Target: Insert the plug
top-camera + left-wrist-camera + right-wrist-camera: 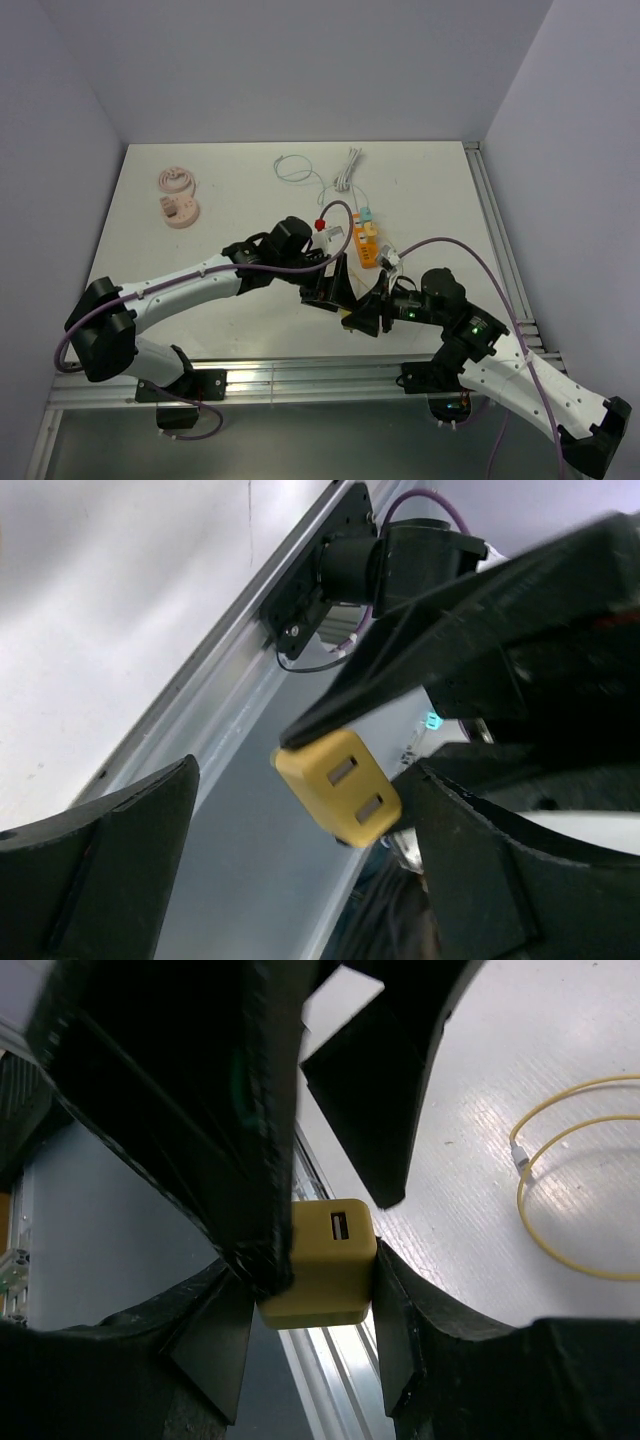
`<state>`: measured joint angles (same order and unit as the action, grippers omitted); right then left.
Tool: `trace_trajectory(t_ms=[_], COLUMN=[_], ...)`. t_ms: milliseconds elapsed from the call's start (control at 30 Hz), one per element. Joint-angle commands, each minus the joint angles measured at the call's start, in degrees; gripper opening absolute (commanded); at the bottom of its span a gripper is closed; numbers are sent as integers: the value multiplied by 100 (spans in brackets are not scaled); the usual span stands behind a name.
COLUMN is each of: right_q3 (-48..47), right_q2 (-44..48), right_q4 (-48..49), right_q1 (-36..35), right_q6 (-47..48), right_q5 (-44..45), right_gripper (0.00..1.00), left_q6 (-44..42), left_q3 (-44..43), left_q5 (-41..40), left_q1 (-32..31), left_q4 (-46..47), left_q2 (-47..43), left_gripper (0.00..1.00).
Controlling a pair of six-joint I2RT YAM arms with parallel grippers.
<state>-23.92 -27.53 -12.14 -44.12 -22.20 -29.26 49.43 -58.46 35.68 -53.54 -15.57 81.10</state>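
Clenches the right claw (318, 1285) on the yellow plug (322, 1260), pinching its two flat sides and leaving the face with the small port turned toward the wrist camera. Holds it high above the near edge of the table (260, 325), just by the metal rail (215, 730) and well short of any socket. Shows to the other wrist camera a face with two slots, pointing out past the fingertips, seemingly a grip chosen to keep that end free. Meets there the left claw (325, 292), released, with fingers spread wide on either side of the plug and clear of it on the side plainly seen. Cannot tell whether the other finger brushes it. Looks like a handover or a regrip, perhaps to turn the plug for a straighter push. Farther out, finds the orange socket block (366, 243) lying on the tabletop just beyond both claws, apparently the target, near enough to need only a short carry. Beyond that, leaves a white cable (348, 168) and a thin looped wire (293, 168) near the back edge. Keeps two pink round pieces (178, 197) off at the far left, well apart from the work.
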Motion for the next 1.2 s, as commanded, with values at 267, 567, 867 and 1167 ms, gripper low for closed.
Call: trace_trajectory(t_ms=[267,567,867,1167], right_q3=[10,-7,-25,-69], right_q2=[266,186,239,151], right_q4=[379,370,283,195], right_q1=[-88,-97,-97,-114], right_q6=[57,49,14,-39], right_q5=[359,543,798,1124], right_gripper=[0,0,2,31], left_q6=[445,568,866,1068], left_q3=[-236,-105,212,317], left_q5=[272,826,906,466], left_q1=[-201,-289,-359,-359], left_q4=[388,783,1223,1074], left_q2=[213,231,3,-323], left_gripper=[82,45,0,0])
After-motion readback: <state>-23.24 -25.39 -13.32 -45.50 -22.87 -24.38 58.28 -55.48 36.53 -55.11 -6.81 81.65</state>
